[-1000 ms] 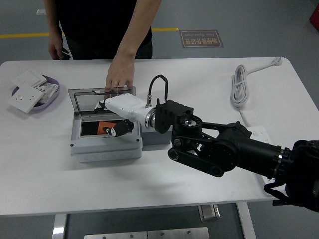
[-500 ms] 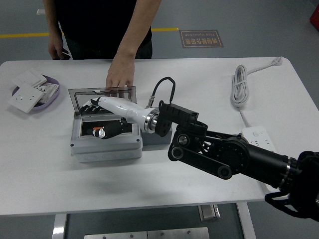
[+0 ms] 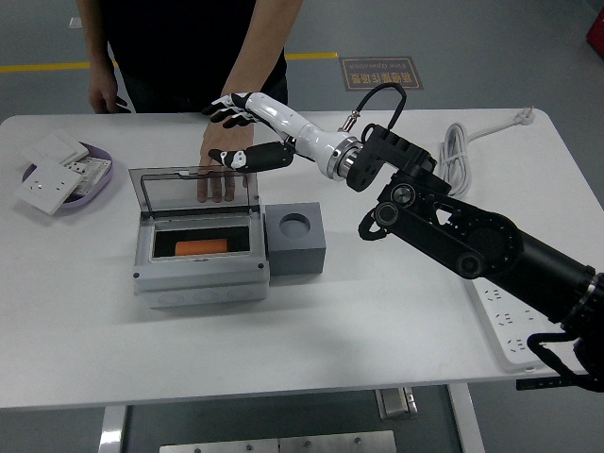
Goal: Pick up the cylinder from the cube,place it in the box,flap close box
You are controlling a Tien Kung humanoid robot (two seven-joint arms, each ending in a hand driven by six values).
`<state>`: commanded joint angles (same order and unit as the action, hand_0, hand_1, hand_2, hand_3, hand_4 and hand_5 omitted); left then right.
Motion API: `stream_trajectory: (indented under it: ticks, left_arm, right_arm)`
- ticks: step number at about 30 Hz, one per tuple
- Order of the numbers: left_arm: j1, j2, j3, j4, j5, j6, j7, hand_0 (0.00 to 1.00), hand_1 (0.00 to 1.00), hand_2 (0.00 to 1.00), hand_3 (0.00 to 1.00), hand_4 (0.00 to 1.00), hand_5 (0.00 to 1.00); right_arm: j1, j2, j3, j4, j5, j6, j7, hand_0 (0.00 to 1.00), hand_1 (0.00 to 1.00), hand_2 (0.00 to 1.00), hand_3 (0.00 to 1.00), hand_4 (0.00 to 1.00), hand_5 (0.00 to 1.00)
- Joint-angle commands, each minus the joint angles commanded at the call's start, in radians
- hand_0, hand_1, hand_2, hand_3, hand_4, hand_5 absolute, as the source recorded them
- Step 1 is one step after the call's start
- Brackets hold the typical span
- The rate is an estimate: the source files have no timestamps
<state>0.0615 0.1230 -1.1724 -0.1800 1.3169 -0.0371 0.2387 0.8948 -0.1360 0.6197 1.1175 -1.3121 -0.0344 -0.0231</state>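
Since the earlier frame, the right hand (image 3: 247,132) has risen out of the box (image 3: 200,253) toward the far side, its fingers (image 3: 226,110) spread and empty. An orange cylinder (image 3: 202,247) lies inside the box, beside the grey cube (image 3: 295,242), whose round socket is empty. A person's hand (image 3: 221,160) presses the upright clear lid (image 3: 193,192), directly under the robot's hand. A purple tray (image 3: 98,171) sits far left; a white cable (image 3: 456,162) lies right on the surface (image 3: 283,330).
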Motion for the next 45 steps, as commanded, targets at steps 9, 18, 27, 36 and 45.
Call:
stream_trajectory:
  ticks: [9,18,27,36,45]
  left_arm:
    - [-0.008,-0.004,0.013,0.000,-0.009,-0.001,-0.004,0.600,0.584,0.591,0.583,0.640,0.206]
    - [-0.007,-0.008,0.024,0.000,-0.019,0.000,-0.007,0.602,0.584,0.591,0.584,0.640,0.207]
    - [-0.005,-0.010,0.023,0.000,-0.018,0.000,-0.007,0.601,0.583,0.591,0.584,0.640,0.206]
    - [-0.004,-0.011,0.022,0.000,-0.018,0.000,-0.007,0.601,0.584,0.591,0.584,0.641,0.206]
    - [-0.002,-0.011,0.021,0.000,-0.016,0.000,-0.006,0.601,0.584,0.591,0.583,0.640,0.207]
  right_arm:
    - [-0.039,-0.001,-0.027,-0.095,0.011,-0.015,0.023,0.817,0.745,0.756,0.796,0.701,0.268]
    - [-0.093,-0.025,-0.056,-0.012,-0.006,-0.029,0.015,0.815,0.741,0.752,0.791,0.691,0.268]
    - [-0.132,-0.052,-0.069,0.089,-0.018,-0.042,0.007,0.818,0.739,0.752,0.786,0.685,0.265]
    - [-0.149,-0.058,-0.089,0.146,-0.025,-0.049,0.004,0.807,0.736,0.752,0.776,0.677,0.266]
    - [-0.139,-0.038,-0.118,0.183,-0.038,-0.048,0.002,0.805,0.734,0.753,0.772,0.673,0.265]
